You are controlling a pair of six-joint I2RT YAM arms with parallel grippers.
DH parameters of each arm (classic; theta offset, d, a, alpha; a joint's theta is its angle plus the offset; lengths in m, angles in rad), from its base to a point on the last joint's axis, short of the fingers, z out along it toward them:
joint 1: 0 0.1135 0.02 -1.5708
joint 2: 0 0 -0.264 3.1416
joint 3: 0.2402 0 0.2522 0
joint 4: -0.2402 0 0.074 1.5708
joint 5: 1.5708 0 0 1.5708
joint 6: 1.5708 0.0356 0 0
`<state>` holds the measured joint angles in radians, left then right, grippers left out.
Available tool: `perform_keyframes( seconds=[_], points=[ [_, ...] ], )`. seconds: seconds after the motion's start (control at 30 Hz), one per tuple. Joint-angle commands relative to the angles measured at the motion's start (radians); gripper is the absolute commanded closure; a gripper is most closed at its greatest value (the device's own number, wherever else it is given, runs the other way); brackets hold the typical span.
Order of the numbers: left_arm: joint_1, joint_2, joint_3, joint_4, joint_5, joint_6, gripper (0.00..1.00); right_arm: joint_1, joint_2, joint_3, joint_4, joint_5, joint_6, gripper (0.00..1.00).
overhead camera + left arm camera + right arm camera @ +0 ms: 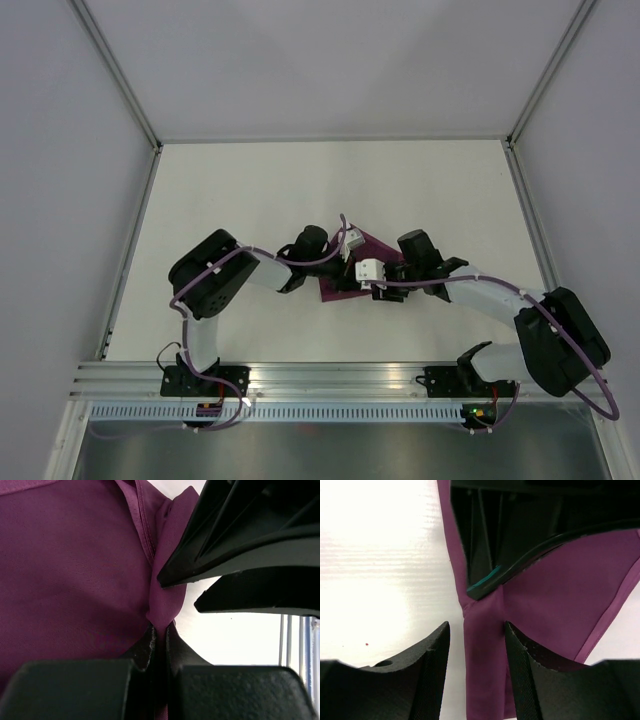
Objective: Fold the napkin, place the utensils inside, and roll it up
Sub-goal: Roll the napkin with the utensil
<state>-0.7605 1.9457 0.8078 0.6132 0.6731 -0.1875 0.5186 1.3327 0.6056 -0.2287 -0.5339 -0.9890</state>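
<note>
bright even light, table [380,555] blown white in wrist views.

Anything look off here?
The napkin is bunched on the table, not flat. The left gripper pinches a puckered fold; the right gripper fingers stand open astride a ridge. No utensils visible in any view.

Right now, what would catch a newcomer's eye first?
A magenta napkin lies bunched at the middle of the white table. The left gripper is shut on a pinch of it, while the right gripper stands open astride a fold.
</note>
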Motion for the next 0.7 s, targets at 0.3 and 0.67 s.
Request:
perform_keyframes(
  seconds=[0.3, 0.67],
  points=[
    [0.015, 0.133, -0.007, -0.313, 0.025, -0.01, 0.98, 0.086, -0.053, -0.11, 0.179, 0.149, -0.006, 0.44],
    [0.024, 0.159, 0.017, -0.346, 0.039, -0.004, 0.98, 0.098, -0.027, -0.213, 0.276, 0.274, -0.118, 0.45]
  ],
)
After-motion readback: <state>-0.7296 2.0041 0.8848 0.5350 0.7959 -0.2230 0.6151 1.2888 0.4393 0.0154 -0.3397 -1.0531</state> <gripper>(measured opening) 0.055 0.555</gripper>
